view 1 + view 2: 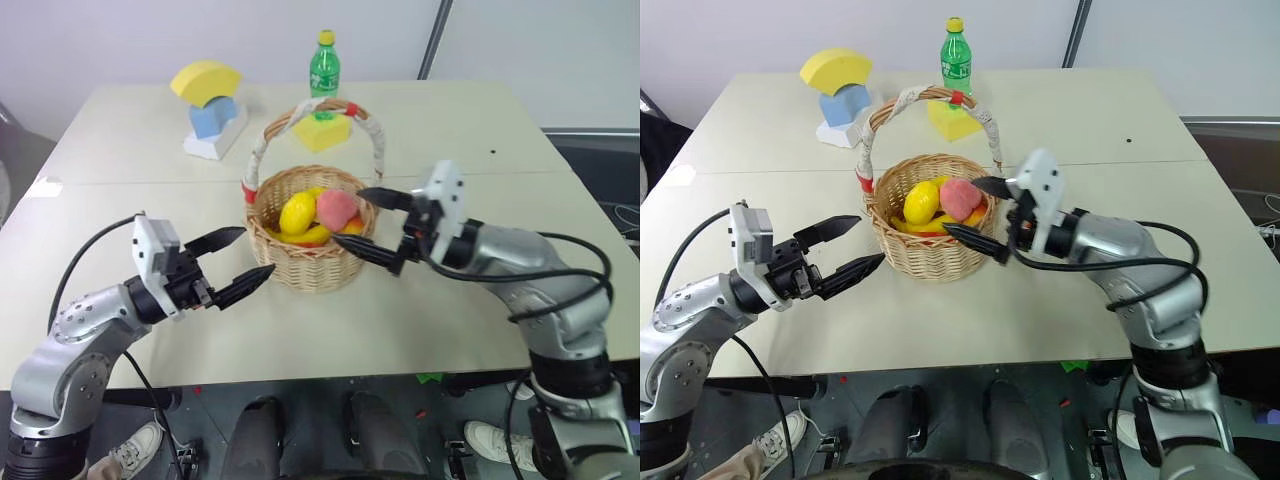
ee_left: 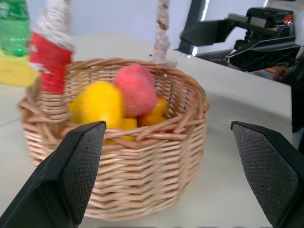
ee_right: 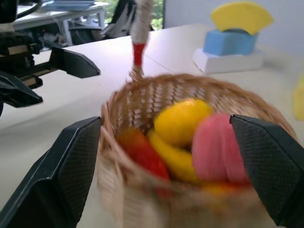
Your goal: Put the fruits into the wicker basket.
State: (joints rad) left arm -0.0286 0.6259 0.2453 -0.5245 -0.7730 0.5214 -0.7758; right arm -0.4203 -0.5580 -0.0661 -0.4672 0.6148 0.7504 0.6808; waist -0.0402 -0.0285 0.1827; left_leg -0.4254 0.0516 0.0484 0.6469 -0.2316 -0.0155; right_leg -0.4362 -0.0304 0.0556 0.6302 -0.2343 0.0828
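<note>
Right gripper (image 1: 374, 230): jaws wide apart, nothing between them; level, at the basket's right rim, one finger over the rim, the other outside the wall.
Left gripper (image 1: 238, 262): jaws spread wide, empty; level, just beside the basket's left wall, aimed at it.
Nearer arm: the right; its fingertips reach the rim, the left stops short of the wall.
Basket (image 1: 300, 262): mid-table between the two grippers, upright, handle arching front-left to back-right.
Peach (image 1: 336, 208): inside the basket, right half, just left of the right gripper's upper finger.
Lemon (image 1: 297, 212): inside, left of the peach and touching it, long axis tilted up.
Other contents: more yellow and orange-red fruit underneath; kinds unclear.
Task state: both fruits look to be in the basket, but the basket itself likely still has to be moved; closing the right gripper on the rim seems what is next.
Behind: foam blocks (image 1: 212, 105) and bottle (image 1: 324, 66), well apart from the grippers.
</note>
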